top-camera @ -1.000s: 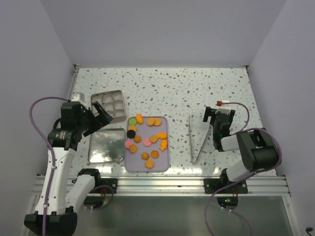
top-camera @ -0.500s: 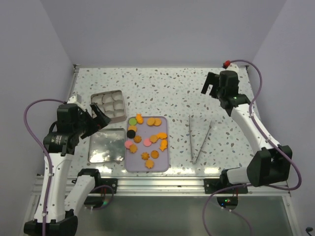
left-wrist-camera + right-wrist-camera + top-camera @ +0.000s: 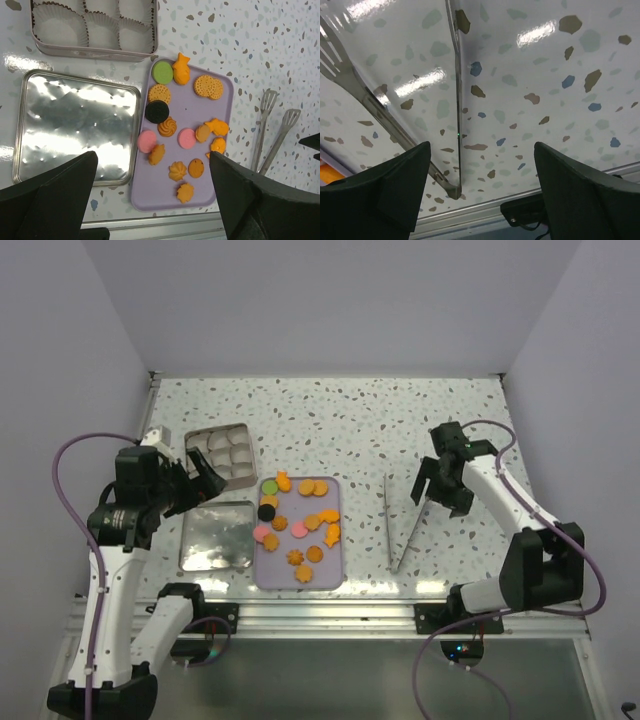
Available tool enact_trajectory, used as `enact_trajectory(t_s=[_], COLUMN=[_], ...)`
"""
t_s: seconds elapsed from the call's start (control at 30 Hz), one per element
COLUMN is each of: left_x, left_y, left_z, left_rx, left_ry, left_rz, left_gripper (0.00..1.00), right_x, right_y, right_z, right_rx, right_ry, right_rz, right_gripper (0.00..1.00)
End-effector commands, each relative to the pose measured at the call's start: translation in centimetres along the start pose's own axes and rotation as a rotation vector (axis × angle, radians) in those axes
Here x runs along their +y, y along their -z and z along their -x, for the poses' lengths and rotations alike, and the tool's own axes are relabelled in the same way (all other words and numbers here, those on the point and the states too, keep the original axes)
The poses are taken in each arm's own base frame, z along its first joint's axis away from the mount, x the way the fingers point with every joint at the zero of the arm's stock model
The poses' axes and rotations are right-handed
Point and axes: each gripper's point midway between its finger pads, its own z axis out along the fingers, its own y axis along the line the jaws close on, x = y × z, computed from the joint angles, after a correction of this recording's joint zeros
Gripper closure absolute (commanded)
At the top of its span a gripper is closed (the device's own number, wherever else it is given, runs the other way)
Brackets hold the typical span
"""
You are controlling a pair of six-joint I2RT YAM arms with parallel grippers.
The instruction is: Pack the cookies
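left gripper (image 3: 207, 472) spread | right gripper (image 3: 437, 494) spread, by tongs (image 3: 405, 527) | cookies (image 3: 298, 525) on tray (image 3: 331, 576), near edge

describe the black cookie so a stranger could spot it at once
On the speckled table, find the purple tray beside the shiny lid. Near the tray's edge by that lid lies the black cookie, the only dark one among orange, pink and green.
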Motion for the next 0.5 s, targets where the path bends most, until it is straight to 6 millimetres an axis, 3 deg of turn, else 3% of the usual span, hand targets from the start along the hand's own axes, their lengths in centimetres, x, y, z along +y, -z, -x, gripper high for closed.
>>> enact_trajectory(t_s=[0.0, 0.2, 0.47], left_x=[-1.0, -2.0, -3.5], left_y=[0.5, 0.6, 1.6], left_z=[0.5, 0.6, 2.7], left_rx=[-0.011, -0.002, -0.047], left_ry=[-0.042, -0.06, -0.104], left_rz=[-0.051, -0.082, -0.099], left_gripper=[0.01, 0.01, 0.0], right_x=[1.6, 3.6, 2.9], right_y=[-1.0, -2.9, -6.7], right_z=[-1.4, -0.4, -2.5], right_rx=[0.077, 0.052, 0.11], right_ry=[-0.061, -0.083, -0.085], right_rz=[0.047, 0.045, -0.027], right_gripper=[0.14, 0.27, 0.47])
